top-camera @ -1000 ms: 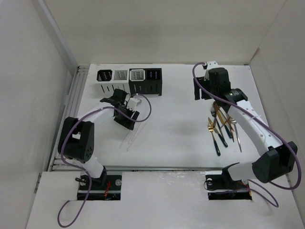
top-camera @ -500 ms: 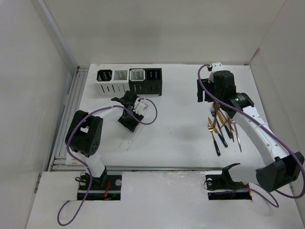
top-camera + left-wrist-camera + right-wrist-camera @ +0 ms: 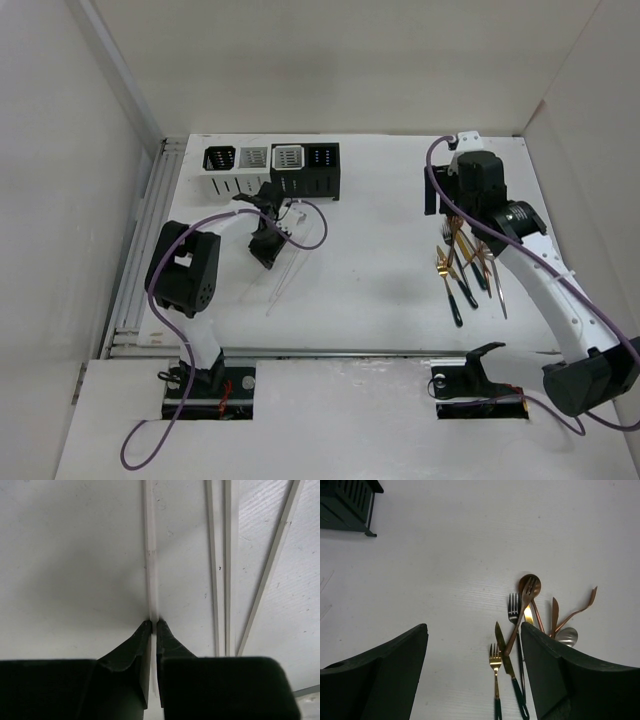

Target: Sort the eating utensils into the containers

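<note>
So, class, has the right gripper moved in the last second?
Yes. The right gripper has shifted rightward, farther from the fixed caddies.

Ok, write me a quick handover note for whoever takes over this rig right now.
Left gripper: shut partway along one thin white stick; more white sticks lie beside it on the table.
Right gripper: open, empty, hovering near the metal cutlery pile.
Caddies: row of four at the far edge; contents cannot be told.
Left: the held stick, spare sticks and whole pile need sorting.
</note>
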